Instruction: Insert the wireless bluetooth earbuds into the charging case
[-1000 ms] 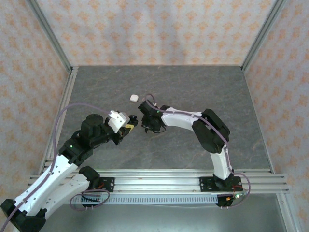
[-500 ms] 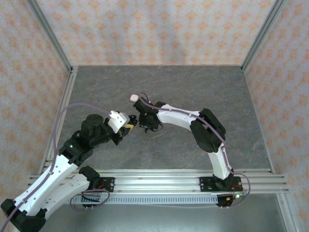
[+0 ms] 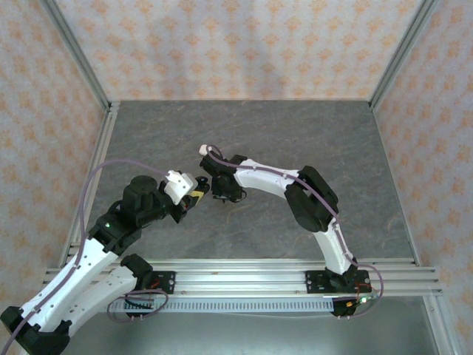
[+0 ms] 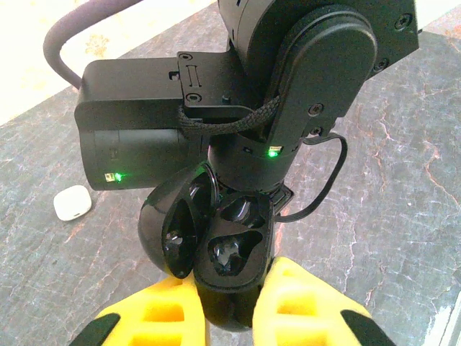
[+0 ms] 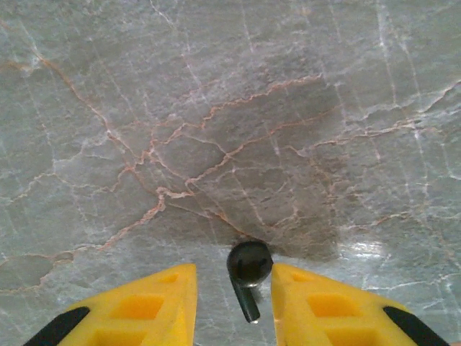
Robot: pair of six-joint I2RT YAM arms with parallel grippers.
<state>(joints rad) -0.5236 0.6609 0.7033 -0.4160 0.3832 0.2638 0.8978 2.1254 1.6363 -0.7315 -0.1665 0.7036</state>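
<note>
My left gripper (image 4: 230, 285) is shut on the black charging case (image 4: 234, 249), held upright with its lid swung open to the left. The near socket looks empty; I cannot tell whether the glossy far socket holds anything. In the top view the left gripper (image 3: 196, 195) sits mid-table, with the right gripper (image 3: 222, 189) just beyond it. One black earbud (image 5: 250, 265), stem pointing toward the camera, is between the fingers of my open right gripper (image 5: 234, 272). It touches the right finger, with a gap to the left finger. The white earbuds are out of view.
A small white closed case (image 3: 204, 149) lies on the grey marble table (image 3: 310, 140) just behind the right gripper, and appears left of the black case in the left wrist view (image 4: 72, 202). The right arm's wrist (image 4: 245, 108) is just beyond the held case, lower down. Patterned walls enclose the table.
The right gripper has turned and opened slightly, with its fingertips almost in the same place. The left arm has stayed put with the black case.
</note>
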